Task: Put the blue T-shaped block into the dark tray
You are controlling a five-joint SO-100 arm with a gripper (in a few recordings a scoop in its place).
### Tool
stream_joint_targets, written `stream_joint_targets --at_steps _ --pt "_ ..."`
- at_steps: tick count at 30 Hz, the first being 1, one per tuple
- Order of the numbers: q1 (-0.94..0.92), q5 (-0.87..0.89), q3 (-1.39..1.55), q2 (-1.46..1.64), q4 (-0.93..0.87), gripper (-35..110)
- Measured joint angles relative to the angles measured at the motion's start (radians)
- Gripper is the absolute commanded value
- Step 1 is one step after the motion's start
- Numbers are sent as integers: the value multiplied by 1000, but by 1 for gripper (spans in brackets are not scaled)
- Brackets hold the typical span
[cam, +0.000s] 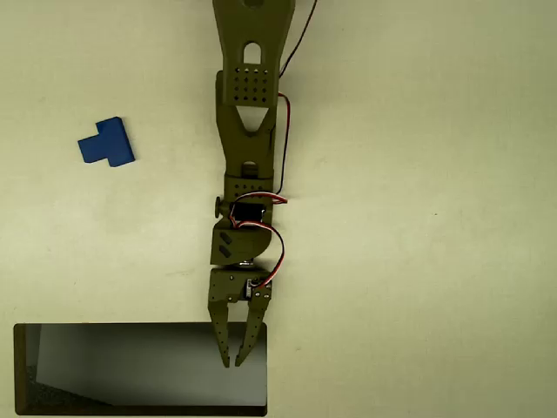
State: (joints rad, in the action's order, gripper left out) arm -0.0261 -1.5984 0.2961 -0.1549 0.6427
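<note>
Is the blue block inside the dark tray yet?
No, out. The blue T-shaped block lies on the table, far from the dark tray.

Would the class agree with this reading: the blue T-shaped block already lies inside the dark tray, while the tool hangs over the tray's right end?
Not quite. In the overhead view the blue T-shaped block lies on the bare table, up and to the left, well apart from the dark tray. The rest holds: the tool hangs over the tray's right end.
</note>
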Motion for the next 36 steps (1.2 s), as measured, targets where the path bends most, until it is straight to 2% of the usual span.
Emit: stream_joint_targets --at_steps 36 --pt "0 0 0 0 0 0"
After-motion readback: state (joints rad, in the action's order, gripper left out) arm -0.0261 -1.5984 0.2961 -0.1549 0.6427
